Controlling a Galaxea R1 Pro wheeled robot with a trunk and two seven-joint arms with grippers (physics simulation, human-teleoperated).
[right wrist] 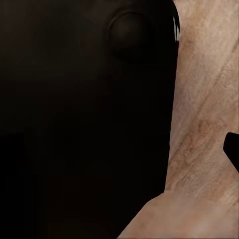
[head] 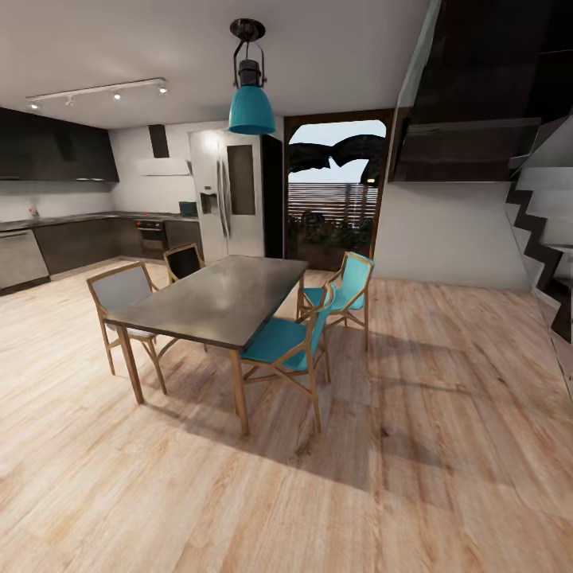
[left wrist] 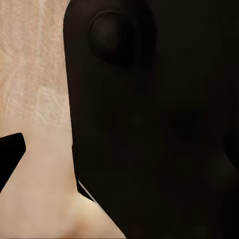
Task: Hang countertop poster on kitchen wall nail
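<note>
The poster is out of view. Far off at the left of the head view, the kitchen countertop (head: 79, 216) runs as a dark strip over grey cabinet fronts, below black wall cupboards. In the left wrist view a black fingertip (left wrist: 10, 154) pokes in beside a large black part of my own body, above wooden floor. The right wrist view has another black fingertip (right wrist: 233, 149) at its edge, again beside black body and floor. With only one fingertip in each wrist view, I cannot tell how the jaws stand.
A dark dining table (head: 223, 298) with wooden legs stands ahead between me and the kitchen. Around it are teal chairs (head: 286, 342) and a grey chair (head: 123, 290). A steel fridge (head: 231, 195) stands behind, stairs (head: 549, 255) rise at right, and wooden floor (head: 446, 446) lies open in front.
</note>
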